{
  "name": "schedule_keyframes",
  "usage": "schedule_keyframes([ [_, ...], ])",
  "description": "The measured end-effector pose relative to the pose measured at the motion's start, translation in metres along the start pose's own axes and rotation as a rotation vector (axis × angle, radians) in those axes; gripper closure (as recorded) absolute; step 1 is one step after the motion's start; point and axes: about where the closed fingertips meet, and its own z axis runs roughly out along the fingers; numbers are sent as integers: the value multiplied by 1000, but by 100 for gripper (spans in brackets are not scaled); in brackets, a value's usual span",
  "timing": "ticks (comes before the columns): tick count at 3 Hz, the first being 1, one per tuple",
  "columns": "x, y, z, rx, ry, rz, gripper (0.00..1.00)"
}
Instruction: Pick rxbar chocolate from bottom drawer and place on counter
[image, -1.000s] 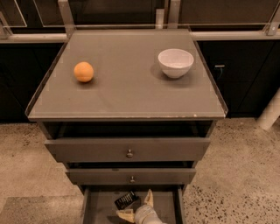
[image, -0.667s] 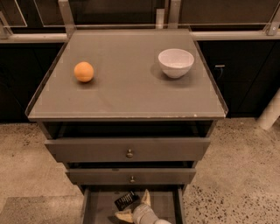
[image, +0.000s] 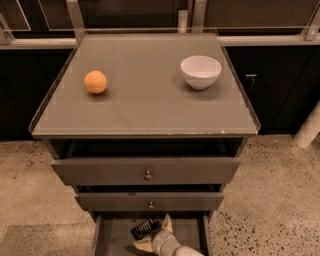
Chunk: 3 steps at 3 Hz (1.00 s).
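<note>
Small black rxbar chocolate (image: 145, 228) with pale lettering, lying at a slant inside the pulled-out bottom drawer (image: 112, 236), near its back, just under the drawer front above. Right beside it, low in the same drawer, the gripper (image: 153, 234), reaching in from the bottom edge of the view; tan fingers (image: 167, 223) spread apart in a V, one pointing up at the bar's right end, the other below its left end. Unclear whether touching the bar. Above, two closed knobbed drawers (image: 148, 171). On top, the grey glossy counter (image: 145, 107), carrying an orange ball (image: 95, 82) at left and a white bowl (image: 200, 71) at right, well apart. Speckled floor (image: 272, 200) around the cabinet.
</note>
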Motion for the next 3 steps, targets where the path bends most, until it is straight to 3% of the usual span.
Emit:
schedule_keyframes([
  [1,4,-8,38,-34,10,-44,0],
  [3,9,-7,42,-50,22,-25,0],
])
